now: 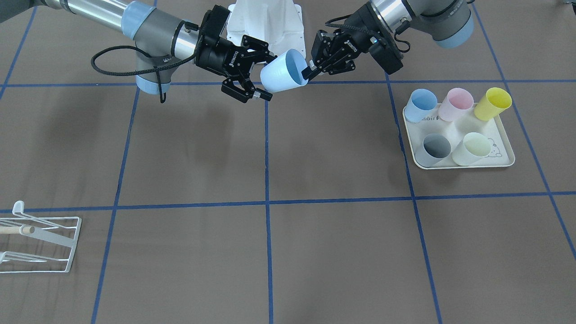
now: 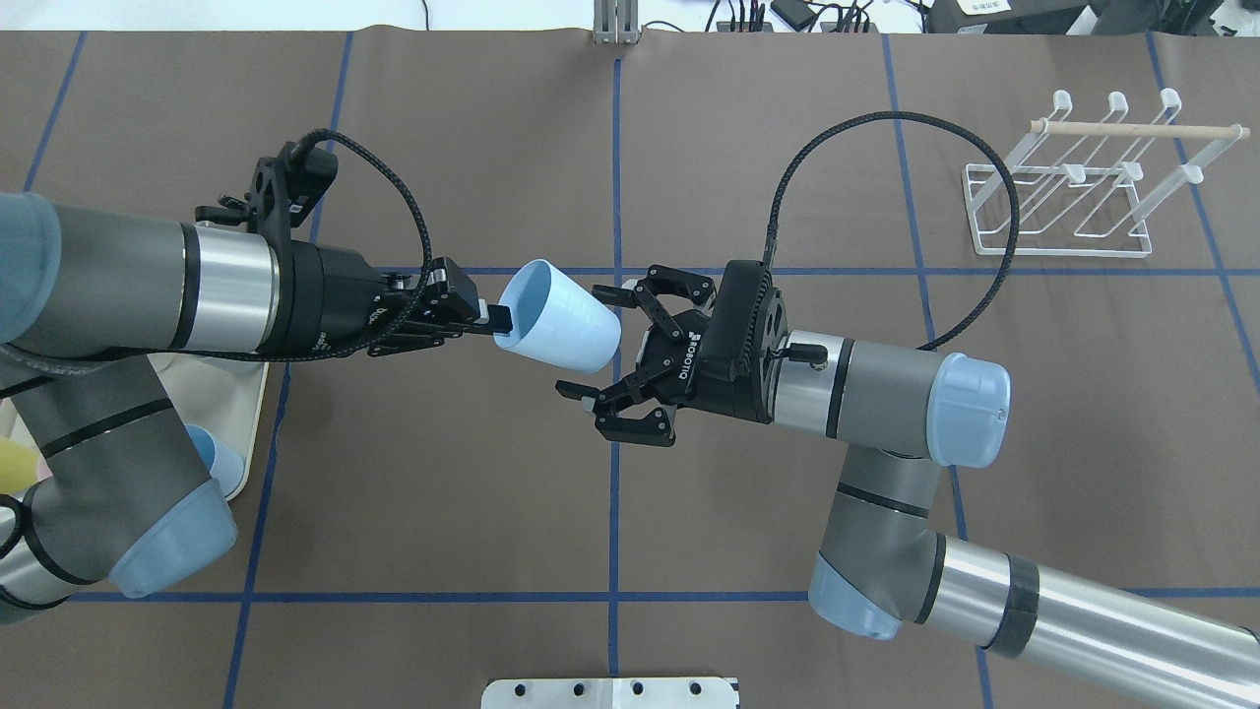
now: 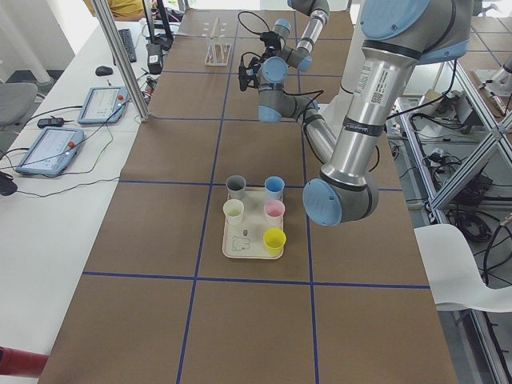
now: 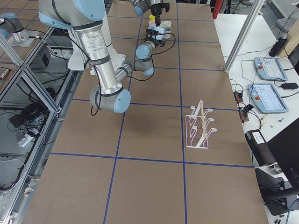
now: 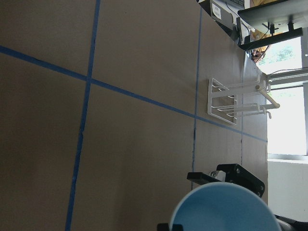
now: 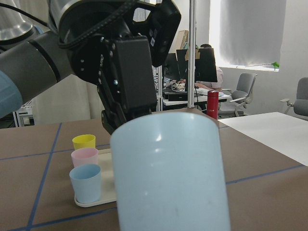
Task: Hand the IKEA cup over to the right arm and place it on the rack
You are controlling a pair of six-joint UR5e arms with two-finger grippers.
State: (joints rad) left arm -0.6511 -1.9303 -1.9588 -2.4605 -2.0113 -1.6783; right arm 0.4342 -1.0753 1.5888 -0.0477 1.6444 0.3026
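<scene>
Cup [image 2: 556, 315]: hung aloft, rim clamped in left end effector [image 2: 500, 317].
Right end effector [image 2: 586, 340]: fingers stood apart around cup's base; "ROBOTIQ" on body.
Rack [image 2: 1073, 177]: sat well apart.
Tray [image 1: 463, 167]: print possibly read "rabbit".

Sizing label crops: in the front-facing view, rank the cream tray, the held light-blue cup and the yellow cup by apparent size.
1. cream tray
2. held light-blue cup, lifted off the table and probably nearer the camera, so its lead is unsure
3. yellow cup

Left end effector [image 2: 499, 319] clamps cup [image 2: 563, 321] rim (right end effector [image 2: 587, 341] agape).
</scene>
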